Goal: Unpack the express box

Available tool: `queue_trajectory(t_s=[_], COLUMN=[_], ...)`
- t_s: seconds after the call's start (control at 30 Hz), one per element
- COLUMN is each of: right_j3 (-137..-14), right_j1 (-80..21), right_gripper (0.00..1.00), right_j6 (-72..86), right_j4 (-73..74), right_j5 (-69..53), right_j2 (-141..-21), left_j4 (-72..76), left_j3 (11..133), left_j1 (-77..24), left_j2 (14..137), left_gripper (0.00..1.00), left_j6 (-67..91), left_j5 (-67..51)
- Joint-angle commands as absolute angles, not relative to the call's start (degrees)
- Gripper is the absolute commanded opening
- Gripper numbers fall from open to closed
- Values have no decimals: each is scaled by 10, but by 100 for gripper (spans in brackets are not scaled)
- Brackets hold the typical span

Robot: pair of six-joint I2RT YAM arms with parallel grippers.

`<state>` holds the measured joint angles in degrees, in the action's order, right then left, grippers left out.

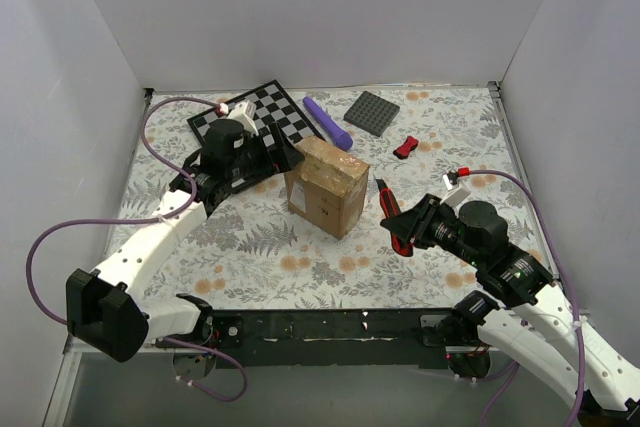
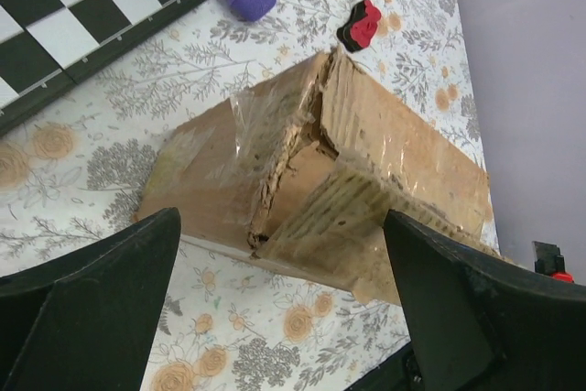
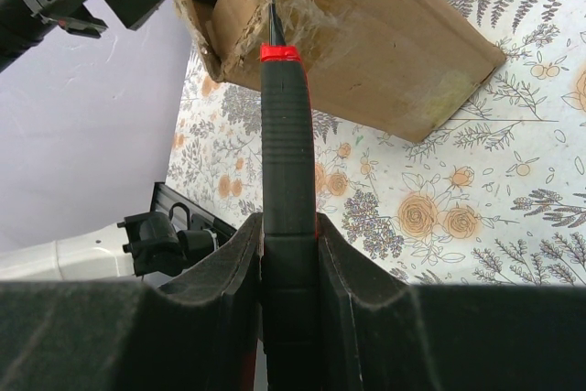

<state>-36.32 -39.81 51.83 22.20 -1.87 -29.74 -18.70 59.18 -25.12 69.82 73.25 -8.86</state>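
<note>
The box (image 1: 327,187) is set upright on the floral cloth (image 1: 300,257) in the middle of the table, with its taped top turned upward. The longer edge of its top is seen from above to run diagonally, from rear left to near right, and a side with small print is turned toward the near edge. In the left wrist view the box (image 2: 311,180) is shown with its top seam torn and the flaps split and bent under crumpled tape. The left gripper (image 1: 283,153) is held over the box's rear-left corner, its jaws spread wide (image 2: 282,226) and not touching it. Right of the box, a black-and-red knife (image 1: 392,215) is pinched firmly in the right gripper (image 1: 408,232). In the right wrist view the knife (image 3: 284,135) is pointed at the box (image 3: 366,34), its blade tip at the torn flap edge; whether contact is made cannot be told. Behind the box, a chessboard (image 1: 250,122), a purple cylinder (image 1: 328,121), a grey plate (image 1: 372,112) and a small red-and-black piece (image 1: 405,147) are laid.
</note>
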Motion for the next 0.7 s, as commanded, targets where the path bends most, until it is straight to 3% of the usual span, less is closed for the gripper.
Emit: queue_trajectory(t_s=[0.0,0.47,0.67], right_j3=[-381,-384,-381], right_j1=[-396,-396,-396], right_gripper=[1,1,1], right_j6=[514,512,516], right_j4=[183,188,185], right_j5=[-20,-13,-12], right_j2=[-299,-298,-294], left_j4=[-193,-158,-146], left_j3=[630,607,595], left_j1=[-237,-234,-234], left_j2=[700,743,739], left_gripper=[94,80,53], left_j6=[687,679,687], left_j5=[-75,-216,-235])
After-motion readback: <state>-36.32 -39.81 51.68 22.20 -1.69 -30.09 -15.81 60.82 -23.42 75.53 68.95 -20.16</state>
